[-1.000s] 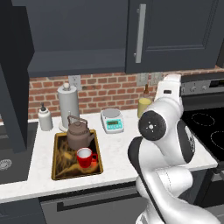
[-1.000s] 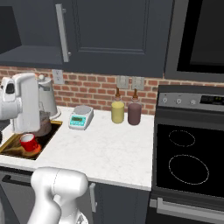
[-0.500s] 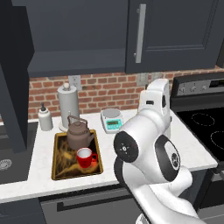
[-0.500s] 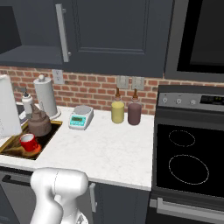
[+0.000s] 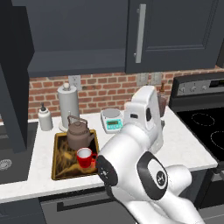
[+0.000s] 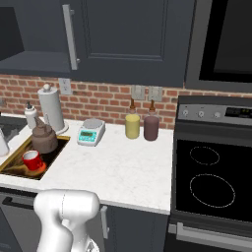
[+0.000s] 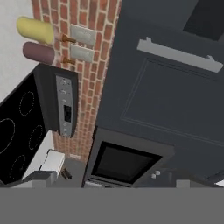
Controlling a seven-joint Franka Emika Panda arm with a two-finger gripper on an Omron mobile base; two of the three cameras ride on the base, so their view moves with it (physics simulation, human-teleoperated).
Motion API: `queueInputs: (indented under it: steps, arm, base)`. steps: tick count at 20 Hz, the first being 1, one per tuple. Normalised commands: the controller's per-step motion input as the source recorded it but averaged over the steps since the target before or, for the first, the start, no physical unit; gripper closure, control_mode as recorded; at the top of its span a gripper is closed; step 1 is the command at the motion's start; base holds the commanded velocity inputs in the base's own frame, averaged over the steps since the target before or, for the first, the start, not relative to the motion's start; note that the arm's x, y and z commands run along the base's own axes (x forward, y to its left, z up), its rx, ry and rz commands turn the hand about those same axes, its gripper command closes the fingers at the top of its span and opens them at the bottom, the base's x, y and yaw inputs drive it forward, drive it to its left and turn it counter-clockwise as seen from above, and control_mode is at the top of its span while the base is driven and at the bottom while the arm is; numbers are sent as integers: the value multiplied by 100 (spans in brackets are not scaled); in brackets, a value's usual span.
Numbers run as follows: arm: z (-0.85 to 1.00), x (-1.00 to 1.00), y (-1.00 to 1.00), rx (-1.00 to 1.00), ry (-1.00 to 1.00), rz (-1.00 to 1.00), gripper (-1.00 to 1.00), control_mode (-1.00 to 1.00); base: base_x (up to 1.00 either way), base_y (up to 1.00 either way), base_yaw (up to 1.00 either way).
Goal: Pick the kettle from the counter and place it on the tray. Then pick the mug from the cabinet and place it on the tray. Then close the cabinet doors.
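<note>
The brown kettle (image 5: 79, 134) (image 6: 44, 140) stands at the back of the black, gold-rimmed tray (image 5: 60, 168) (image 6: 12, 166) on the white counter (image 5: 183, 144). The red mug (image 5: 85, 157) (image 6: 32, 160) sits on the tray just in front of it. The cabinet (image 5: 78, 37) gapes dark, its left door (image 5: 15, 83) swung out and its right door (image 5: 175, 30) shut. My gripper (image 7: 116, 181) is open and empty, raised well to the right of the tray. It faces to the right of the shut door's bar handle (image 7: 179, 54), its fingertips far apart.
A paper-towel roll (image 5: 68, 105), a small bottle (image 5: 44, 119) and a white-and-teal scale (image 5: 112, 120) stand by the brick wall. A yellow jar (image 6: 132, 125) and a dark red jar (image 6: 151, 128) stand beside the black stovetop (image 6: 211, 172). My own arm (image 5: 140, 170) blocks the counter's middle.
The arm has swung round, its bulk moving left and lower in the left base view and the hand leaving the right base view to the left. The gripper stays open; kettle and mug are unmoved.
</note>
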Motion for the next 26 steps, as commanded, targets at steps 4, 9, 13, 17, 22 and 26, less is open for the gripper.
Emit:
queueInputs:
  steps: [4, 9, 13, 17, 22, 26]
  arm:
    - [-1, -15, 38, -14, -1, -7, -100, -100]
    - [0, -25, 42, -12, 0, -23, -100, -100]
    - [0, -37, 43, -12, 0, -28, -100, -100]
    - [0, -38, 39, -11, 0, -29, -100, -100]
    - [0, -36, 38, -11, 0, -29, -100, -100]
    - [0, -35, 11, -7, 0, -17, -100, -100]
  base:
    - [0, 0, 0]
    - [0, 0, 0]
    - [0, 0, 0]
    - [0, 0, 0]
    - [0, 0, 0]
    - [0, 0, 0]
